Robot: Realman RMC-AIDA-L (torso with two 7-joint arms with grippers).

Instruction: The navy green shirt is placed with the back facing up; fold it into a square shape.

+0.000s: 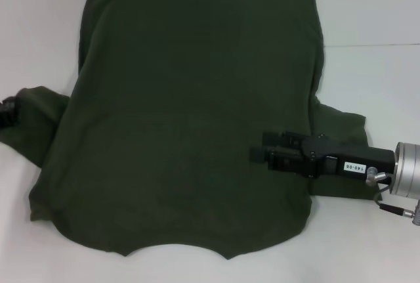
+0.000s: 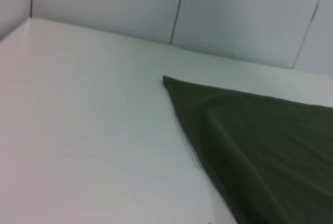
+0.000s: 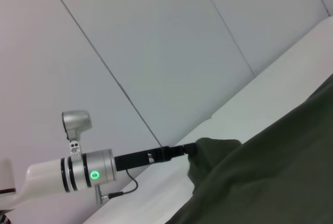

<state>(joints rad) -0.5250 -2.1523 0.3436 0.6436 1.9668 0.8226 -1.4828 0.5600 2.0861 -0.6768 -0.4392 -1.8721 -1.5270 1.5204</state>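
Observation:
The navy green shirt (image 1: 190, 112) lies spread on the white table (image 1: 374, 27), plain side up, hem toward the far edge. My right gripper (image 1: 261, 149) hovers over the shirt's right side near its sleeve (image 1: 341, 125), open with nothing between its fingers. My left gripper (image 1: 6, 109) sits at the far left, at the end of the left sleeve (image 1: 39, 115). In the right wrist view, the left gripper (image 3: 188, 149) is shut on a raised bunch of that sleeve (image 3: 213, 148). The left wrist view shows only a corner of the shirt (image 2: 260, 141).
Bare white table (image 2: 78, 130) surrounds the shirt on the left and right. Grey wall panels (image 3: 156, 42) stand behind the table. The shirt's near edge (image 1: 177, 247) comes close to the table's front.

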